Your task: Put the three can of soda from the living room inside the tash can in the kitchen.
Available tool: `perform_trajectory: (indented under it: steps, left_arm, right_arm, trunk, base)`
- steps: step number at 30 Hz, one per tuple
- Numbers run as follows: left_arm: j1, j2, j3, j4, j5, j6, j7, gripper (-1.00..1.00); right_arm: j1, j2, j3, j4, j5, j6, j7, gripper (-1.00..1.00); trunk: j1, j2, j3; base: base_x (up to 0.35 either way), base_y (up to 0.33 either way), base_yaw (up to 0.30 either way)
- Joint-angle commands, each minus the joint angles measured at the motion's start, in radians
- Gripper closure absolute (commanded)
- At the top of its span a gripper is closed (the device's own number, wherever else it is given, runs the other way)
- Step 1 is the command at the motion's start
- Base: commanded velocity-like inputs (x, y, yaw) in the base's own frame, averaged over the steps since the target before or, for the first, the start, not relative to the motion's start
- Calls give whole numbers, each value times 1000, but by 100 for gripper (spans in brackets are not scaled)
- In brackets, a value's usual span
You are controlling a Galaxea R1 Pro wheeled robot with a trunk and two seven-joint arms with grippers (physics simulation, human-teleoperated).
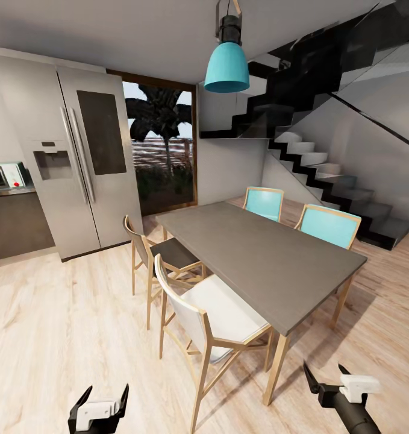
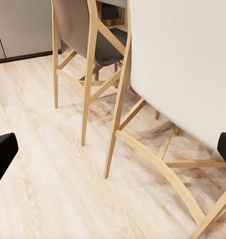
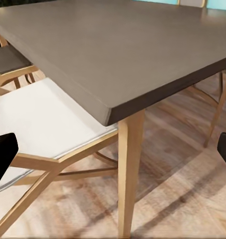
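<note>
Both hands, left hand [image 1: 99, 402] at 7 o'clock and right hand [image 1: 326, 378] at 5, are hanging spread apart, empty. Fridge [image 1: 78, 163] is standing at 10 o'clock, marking the kitchen; grey tabletop [image 1: 258, 253] is sitting centre.

You're facing the kitchen [image 1: 23, 199] (steel double-door fridge [image 1: 78, 163] upright, doors closed, dark brown cabinets [image 1: 14, 226] just beside it).

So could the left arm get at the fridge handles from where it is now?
Probably not. The left gripper hangs low and open over bare floor, and the fridge handles stand well across the room; nothing blocks the way, but the base would need to roll closer.
</note>
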State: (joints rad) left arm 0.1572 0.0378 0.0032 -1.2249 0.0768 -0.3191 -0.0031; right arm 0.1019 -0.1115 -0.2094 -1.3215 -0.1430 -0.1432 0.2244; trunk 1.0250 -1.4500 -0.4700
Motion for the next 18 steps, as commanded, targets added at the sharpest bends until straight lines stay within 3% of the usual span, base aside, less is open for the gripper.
perform_trajectory:
  steps: [1, 13, 18]
  left_arm:
    - [0, 0, 0, 0, -1, 0, 0, -100]
    - [-2, -1, 1, 16, -8, 0, 0, -100]
    - [-2, -1, 1, 25, -7, 0, -1, -100]
  right_arm:
    - [0, -1, 0, 8, 0, -1, -1, -100]
    - [-1, 1, 1, 18, 0, -2, 0, -100]
    - [-1, 2, 1, 18, 0, -2, 0, -100]
  trunk:
    - [0, 0, 0]
    - [0, 0, 0]
    - [0, 0, 0]
  base:
    - [0, 0, 0]
    - [0, 2, 0]
    - [0, 121, 0]
